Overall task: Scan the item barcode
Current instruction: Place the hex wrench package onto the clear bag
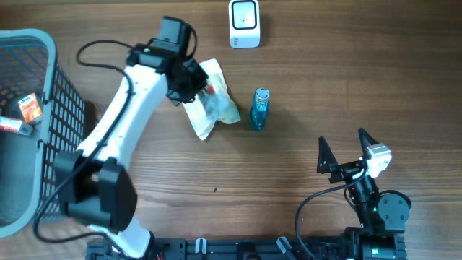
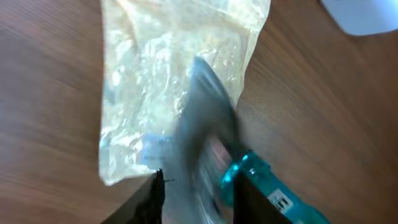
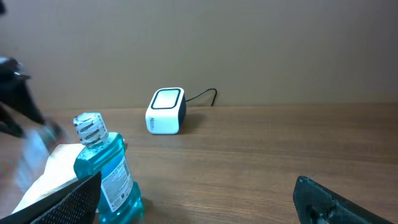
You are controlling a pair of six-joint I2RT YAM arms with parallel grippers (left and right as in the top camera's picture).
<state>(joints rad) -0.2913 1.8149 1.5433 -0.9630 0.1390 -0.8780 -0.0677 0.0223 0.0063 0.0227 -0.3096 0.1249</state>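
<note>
Finds the left gripper [image 2: 198, 193] well above the crinkled clear bag [image 1: 213, 108], likely the item to scan, lying near the middle of the table [image 1: 325, 65], just at 9 o'clock of the blue bottle [image 1: 259, 110], with the scanner [image 1: 244, 23] well apart at 12 o'clock. Shows a narrow gap between those fingers with a blur in it; cannot tell whether any film is pinched. Has the right gripper [image 1: 341, 136] spread wide and empty down at 5 o'clock. Could lose the bag from a thin pinch on slack film, dropping it short of the scanner. Could crumple film over the barcode or present the wrong face, giving no read. Might tip the seemingly upright bottle, standing so close beside the fingers, or catch the bag's loose edge on it during a lift.
</note>
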